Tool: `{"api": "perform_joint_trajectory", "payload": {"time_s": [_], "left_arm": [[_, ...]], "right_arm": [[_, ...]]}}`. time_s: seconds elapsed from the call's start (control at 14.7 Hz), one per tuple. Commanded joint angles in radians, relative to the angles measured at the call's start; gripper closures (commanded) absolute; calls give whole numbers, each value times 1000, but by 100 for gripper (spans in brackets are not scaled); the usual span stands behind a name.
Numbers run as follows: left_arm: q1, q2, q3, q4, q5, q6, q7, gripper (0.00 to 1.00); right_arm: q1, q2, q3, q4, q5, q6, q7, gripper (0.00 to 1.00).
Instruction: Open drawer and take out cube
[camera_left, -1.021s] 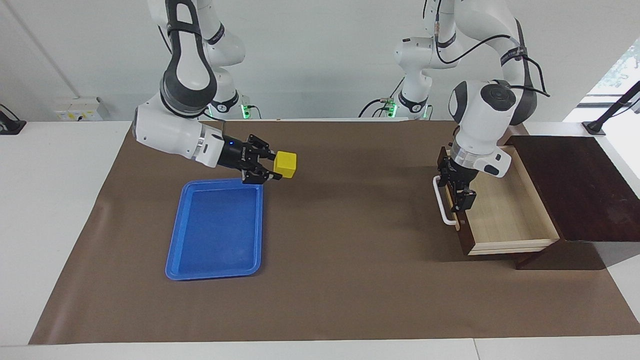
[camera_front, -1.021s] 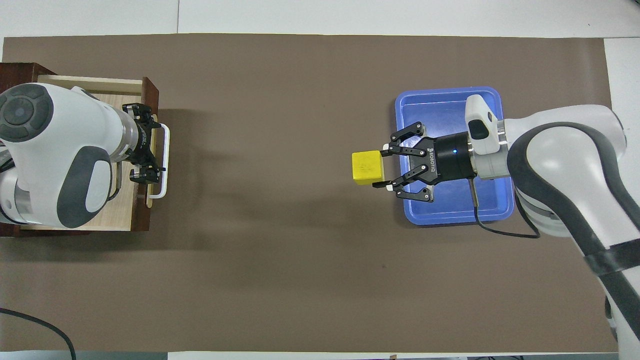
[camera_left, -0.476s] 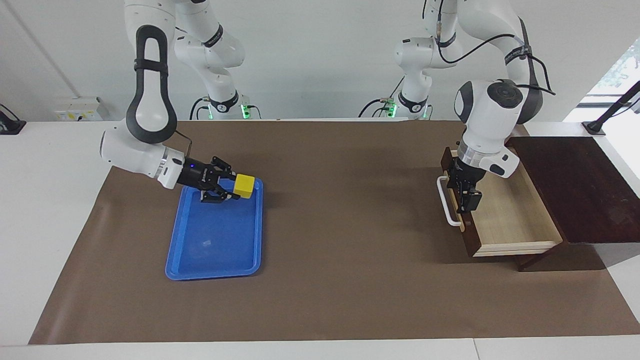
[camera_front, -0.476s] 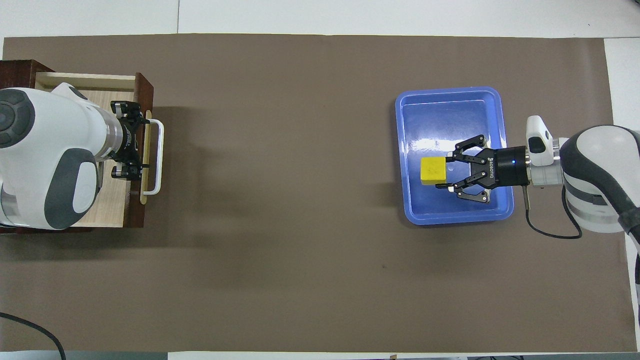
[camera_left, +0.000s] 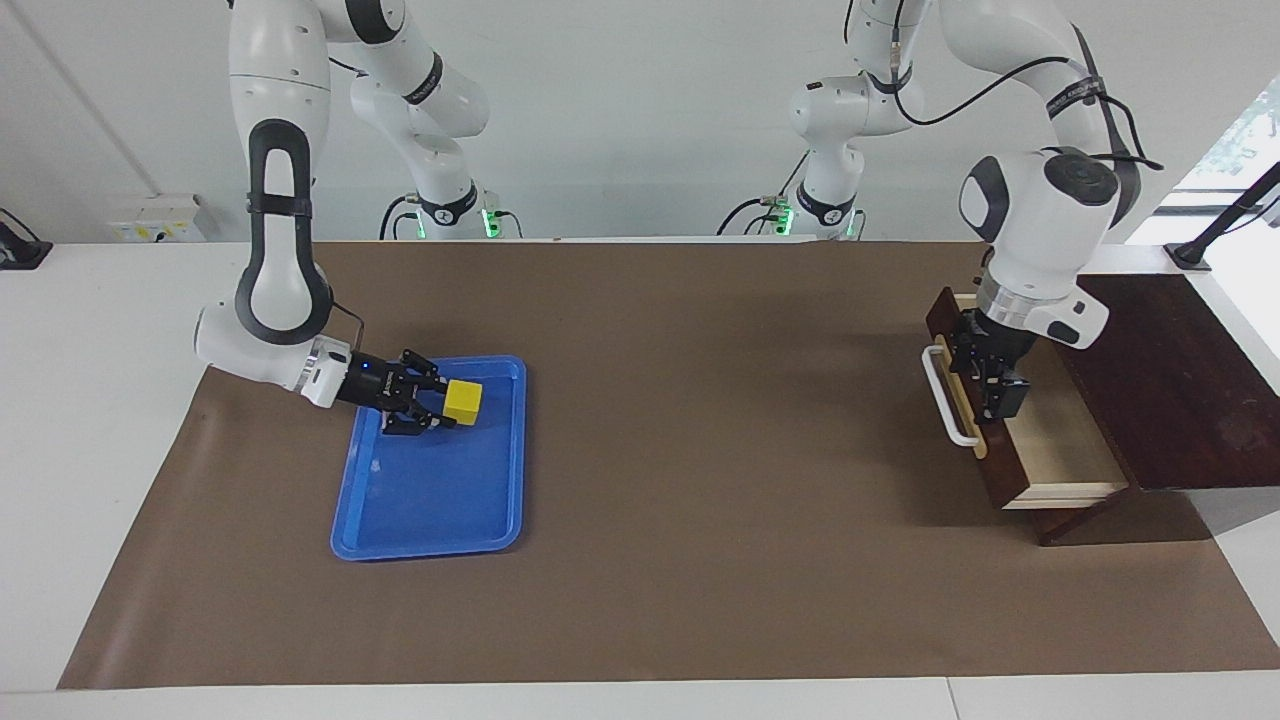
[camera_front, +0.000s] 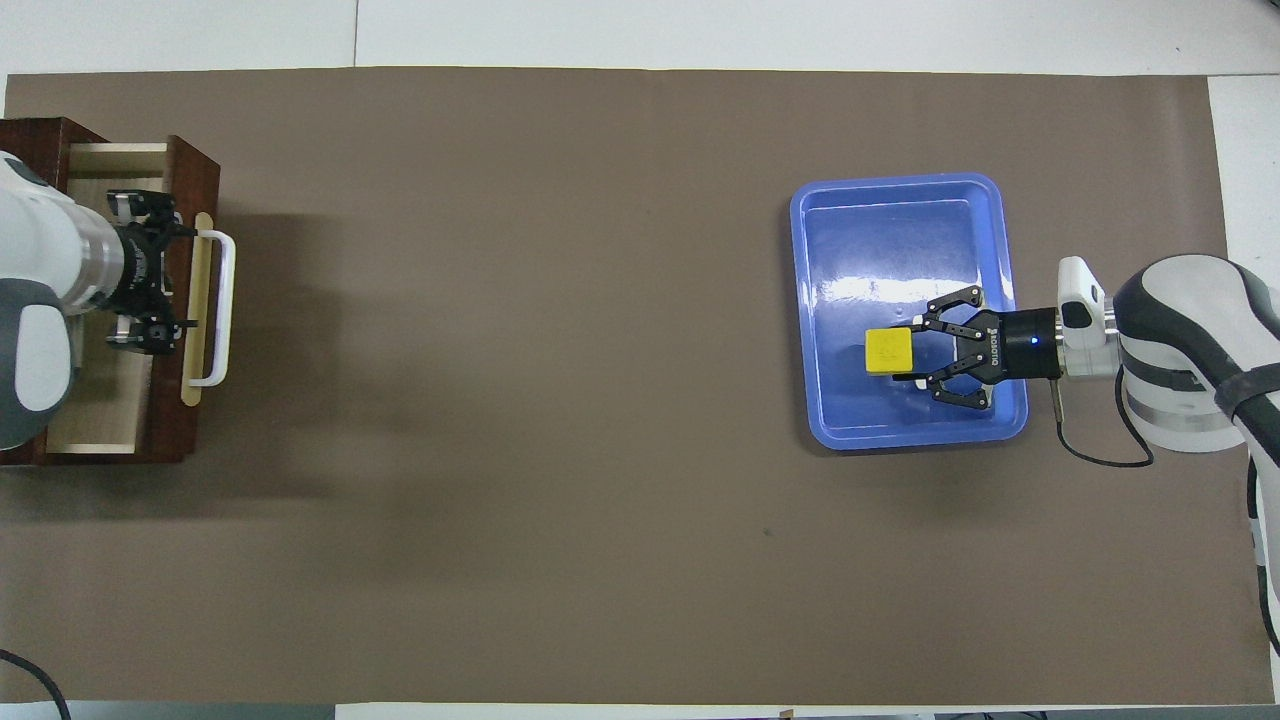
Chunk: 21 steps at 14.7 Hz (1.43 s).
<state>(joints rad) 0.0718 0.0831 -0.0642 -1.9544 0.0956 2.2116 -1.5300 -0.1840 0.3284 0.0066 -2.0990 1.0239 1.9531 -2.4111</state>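
Right hand pinches the cube between its fingertips, low over the blue tray, above the part of the tray nearer the robots. Whether the cube touches the tray floor cannot be told. The hand slants downward, reaching in from the right arm's end of the surface, and the cube sits at its very tip, toward the middle of the surface.

Left hand hangs pointing down at the drawer, just outside the dark front, its fingers spread along the length of that front. The drawer stands partly pulled out of the dark brown box, showing a strip of pale wood inside. Its front faces the right arm's end of the surface, and the white bar handle runs along that front, its long axis going from nearer the robots to farther from them.

A brown mat covers the white surface; a plain white wall rises at the robots' end.
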Motion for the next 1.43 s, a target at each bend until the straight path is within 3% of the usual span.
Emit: {"api": "perform_joint_trajectory", "payload": {"time_s": [0.0, 0.27, 0.68, 0.95, 1.02, 1.09, 1.36], "left_arm": [[84, 38, 11, 46, 41, -10, 121, 0], [135, 38, 7, 51, 39, -24, 206, 0], [-7, -19, -11, 224, 15, -340, 264, 0], [-58, -114, -17, 242, 1, -515, 673, 0], [-60, -121, -19, 256, -25, -565, 797, 0], [-60, -129, -19, 278, -65, -604, 924, 0], [-59, -161, -14, 290, -82, -722, 1270, 0]], "right_arm": [[-12, 6, 13, 17, -13, 38, -55, 100], [-12, 29, 13, 17, -10, 46, -100, 100], [-12, 35, 12, 40, -10, 50, -114, 100], [-22, 40, 13, 43, -10, 64, -117, 100], [-23, 40, 13, 43, -10, 61, -115, 16], [-26, 40, 13, 45, -10, 56, -112, 0], [-32, 40, 13, 53, -10, 41, -106, 0]]}}
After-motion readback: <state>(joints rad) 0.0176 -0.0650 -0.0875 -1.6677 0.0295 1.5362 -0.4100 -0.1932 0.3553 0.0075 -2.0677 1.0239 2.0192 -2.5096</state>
